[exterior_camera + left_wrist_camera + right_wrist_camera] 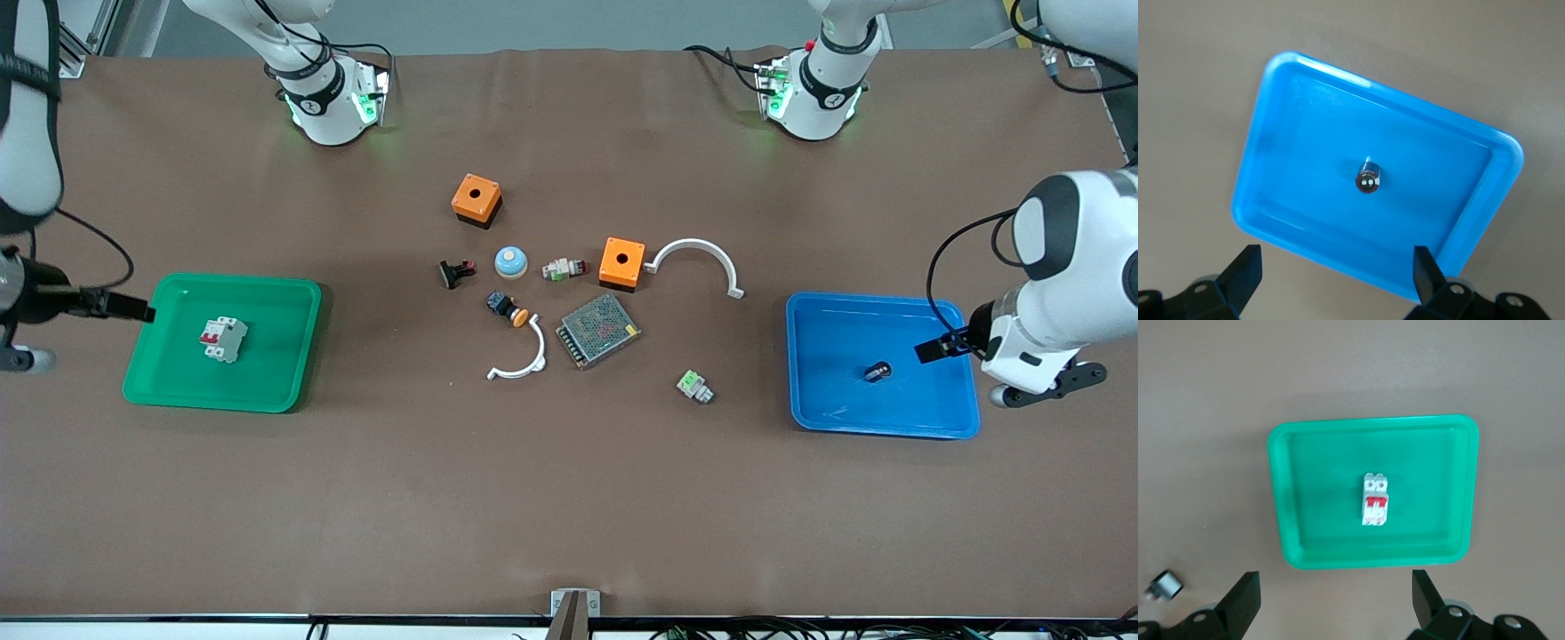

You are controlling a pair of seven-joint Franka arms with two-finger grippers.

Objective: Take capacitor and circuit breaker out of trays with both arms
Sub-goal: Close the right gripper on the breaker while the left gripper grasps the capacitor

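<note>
Blue tray (805, 391) sat at the left arm's end of the tabletop with the capacitor (877, 372) lying roughly mid-floor; green tray (160, 391) sat at the right arm's end with the circuit breaker (222, 340) near its middle, red lever face up. Both parts were not yet lifted. Left gripper hung over the blue tray's outer edge, fingers spread wide and empty; in the left wrist view the capacitor (1368, 179) showed its shiny end and sat between the lines of the two fingertips (1245, 270) but well clear of them, no contact. Right gripper (133, 309) hovered at the green tray's outer edge, fingers likewise wide and empty; in the right wrist view the breaker (1375, 500) lay centred between the fingertips (1245, 593), apart from them, long side running along the approach. My read for doing this step well: centre each gripper over its part before descending, close across the breaker's narrow sides, and go low and slow on the capacitor, since it looked round enough to roll off the pads.
</note>
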